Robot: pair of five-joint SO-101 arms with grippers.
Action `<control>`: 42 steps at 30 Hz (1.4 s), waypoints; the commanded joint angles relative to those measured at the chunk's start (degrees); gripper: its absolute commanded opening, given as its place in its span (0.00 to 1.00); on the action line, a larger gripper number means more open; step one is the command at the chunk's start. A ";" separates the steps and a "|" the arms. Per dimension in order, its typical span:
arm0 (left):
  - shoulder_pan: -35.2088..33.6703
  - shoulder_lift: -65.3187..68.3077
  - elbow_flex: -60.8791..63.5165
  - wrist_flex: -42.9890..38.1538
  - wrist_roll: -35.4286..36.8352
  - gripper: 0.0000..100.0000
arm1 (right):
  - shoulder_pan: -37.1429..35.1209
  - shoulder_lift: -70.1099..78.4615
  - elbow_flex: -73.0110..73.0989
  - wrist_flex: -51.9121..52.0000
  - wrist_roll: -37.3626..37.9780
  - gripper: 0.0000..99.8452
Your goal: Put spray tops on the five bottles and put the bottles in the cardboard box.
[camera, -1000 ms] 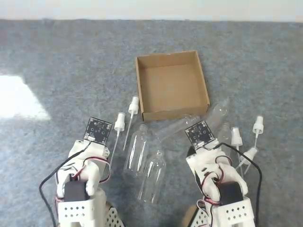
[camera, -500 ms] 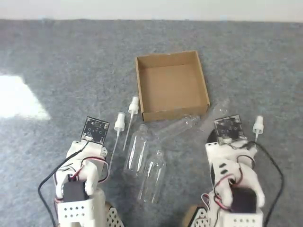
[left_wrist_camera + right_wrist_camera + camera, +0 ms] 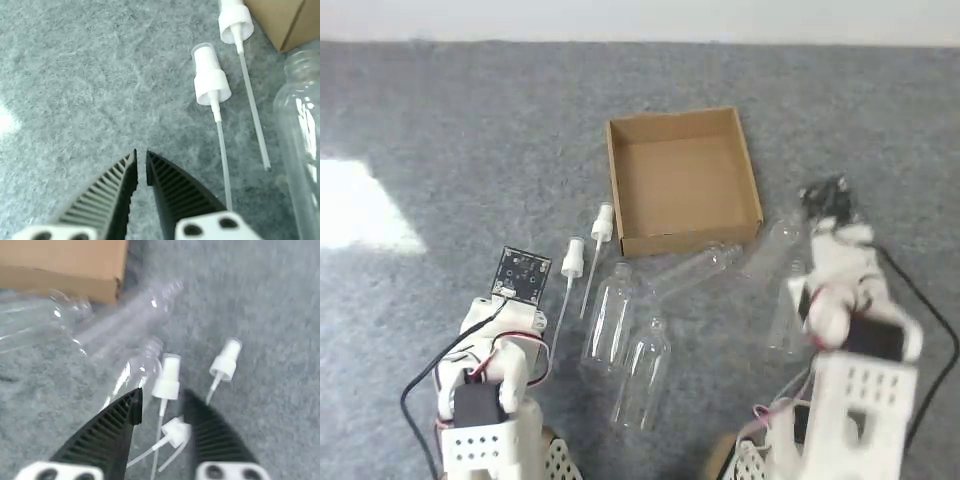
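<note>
The open cardboard box (image 3: 685, 180) lies at the table's middle back and holds nothing. Several clear bottles without tops lie in front of it: two (image 3: 608, 312) (image 3: 645, 368) at the centre, one (image 3: 695, 268) against the box front, two (image 3: 775, 240) (image 3: 786, 312) on the right. Two spray tops (image 3: 603, 222) (image 3: 572, 258) lie left of the bottles. My left gripper (image 3: 141, 161) is shut and holds nothing, low over the carpet short of those tops (image 3: 212, 80). My right gripper (image 3: 162, 402) is open above three spray tops (image 3: 167, 377) (image 3: 226, 360) (image 3: 175, 430), beside a bottle neck (image 3: 145, 352).
Grey carpet (image 3: 450, 130) covers the table. A bright patch of light (image 3: 360, 205) falls at the left. The left arm (image 3: 490, 370) stands front left and the right arm (image 3: 845, 320) front right, its body covering part of the carpet there.
The right arm has swung from the centre out to the right and reached farther back, over the right-hand bottles and spray tops. The left arm has kept still.
</note>
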 commanded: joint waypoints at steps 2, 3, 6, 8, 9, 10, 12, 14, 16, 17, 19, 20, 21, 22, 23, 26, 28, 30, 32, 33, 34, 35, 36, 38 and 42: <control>-0.09 -1.49 -0.57 -1.32 -0.44 0.03 | 4.62 24.13 -17.32 -1.27 -5.36 0.24; -0.09 -1.49 -0.57 -1.32 -0.44 0.03 | 4.79 27.56 -20.04 -1.19 -6.07 0.24; -0.09 -1.49 -0.57 -1.32 -0.44 0.03 | 5.41 36.35 -26.55 -0.92 -6.68 0.24; -0.09 -1.49 -0.57 -0.79 -0.44 0.03 | 7.52 41.54 -29.19 -1.27 -6.68 0.24; -0.09 -1.49 -0.57 -0.44 -0.44 0.03 | 8.66 43.82 -30.15 -1.45 -6.51 0.24; -0.09 -1.49 -0.57 -0.26 -0.44 0.03 | 9.89 45.76 -30.95 -1.45 -6.33 0.24; -0.09 -1.49 -0.57 -0.26 -0.44 0.03 | 12.09 49.10 -32.53 -1.54 -6.33 0.24; -0.09 -1.49 -0.57 -0.26 -0.44 0.03 | 13.58 52.53 -34.11 -3.38 -6.24 0.24; -0.09 -1.49 -0.57 -0.26 -0.44 0.03 | 14.55 55.78 -34.73 -6.73 -6.15 0.24; -0.09 -1.49 -0.57 -0.26 -0.44 0.03 | 14.64 57.45 -35.08 -8.13 -5.63 0.22; -0.09 -1.49 -0.57 -0.26 -0.44 0.03 | 14.73 60.70 -35.78 -9.89 -3.16 0.17; -0.09 -1.49 -0.57 -0.26 -0.44 0.03 | 14.73 62.02 -35.87 -10.51 -2.29 0.15; -0.09 -1.49 -0.57 -0.26 -0.44 0.03 | 14.81 63.43 -36.31 -10.77 -1.58 0.14; -0.09 -1.49 -0.57 -0.26 -0.44 0.03 | 14.90 64.75 -36.75 -10.86 -1.23 0.15; -0.09 -1.49 -0.57 -0.26 -0.44 0.03 | 14.90 66.07 -37.36 -10.86 -1.05 0.16; -0.09 -1.49 -0.57 -0.26 -0.44 0.03 | 14.99 69.23 -38.95 -10.86 -1.05 0.21; -0.09 -1.49 -0.57 -0.26 -0.44 0.03 | 14.99 70.55 -39.38 -10.86 -1.05 0.20; -0.09 -1.49 -0.57 -0.26 -0.44 0.03 | 14.99 71.43 -39.47 -12.18 -1.05 0.17; -0.09 -1.49 -0.57 -0.26 -0.44 0.03 | 15.08 71.87 -39.12 -14.11 -1.05 0.14; -0.09 -1.49 -0.57 -0.26 -0.44 0.03 | 15.34 72.13 -39.03 -14.64 -1.05 0.12; -0.09 -1.49 -0.57 -0.26 -0.44 0.03 | 15.43 72.40 -39.03 -15.08 -1.05 0.11; -0.09 -1.49 -0.57 -0.26 -0.44 0.03 | 15.60 72.66 -39.03 -15.43 -1.05 0.09; -0.09 -1.49 -0.57 -0.26 -0.44 0.03 | 15.78 72.92 -39.03 -16.04 -1.05 0.07; -0.09 -1.49 -0.57 -0.26 -0.44 0.03 | 15.96 73.19 -39.03 -16.40 -0.97 0.03; -0.09 -1.49 -0.57 -0.26 -0.44 0.03 | 16.57 73.27 -39.03 -16.31 -0.97 0.01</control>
